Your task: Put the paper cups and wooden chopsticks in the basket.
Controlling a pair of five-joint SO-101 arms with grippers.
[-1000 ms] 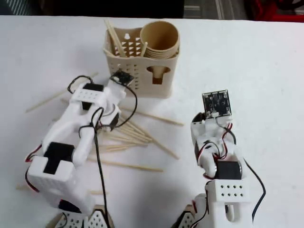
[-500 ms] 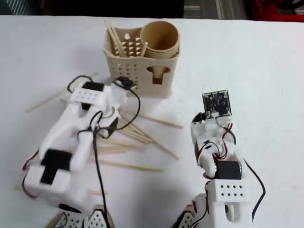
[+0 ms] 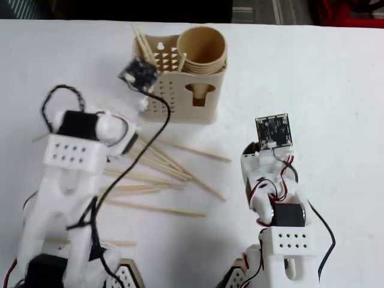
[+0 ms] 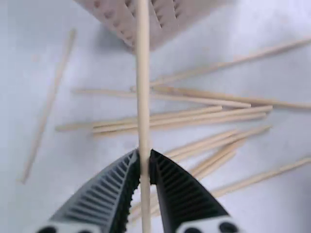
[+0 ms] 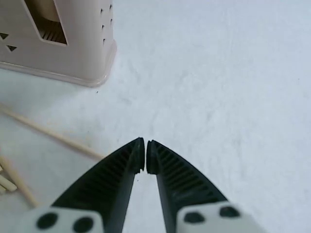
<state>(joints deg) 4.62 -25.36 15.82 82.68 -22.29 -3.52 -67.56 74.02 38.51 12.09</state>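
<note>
A beige perforated basket point(image 3: 180, 96) stands at the back of the table, with stacked paper cups point(image 3: 202, 48) in its right half and a few wooden chopsticks point(image 3: 144, 45) leaning in its left half. Several loose chopsticks point(image 3: 162, 171) lie scattered in front of it. My left gripper point(image 4: 144, 162) is shut on one chopstick point(image 4: 142, 73), held above the pile and pointing toward the basket point(image 4: 146, 19). The left arm point(image 3: 75, 150) is raised near the basket's front left corner. My right gripper point(image 5: 145, 155) is shut and holds nothing, low over bare table to the right of the basket point(image 5: 73, 39).
A single chopstick point(image 3: 54, 129) lies apart at the left, and another point(image 3: 159, 209) lies nearer the front. The right arm point(image 3: 276, 198) occupies the front right. The white table point(image 3: 312, 84) continues to the right of the basket.
The left arm has lifted off the chopstick pile and swung up toward the basket's front left corner with a chopstick in its gripper. The right arm has not moved.
</note>
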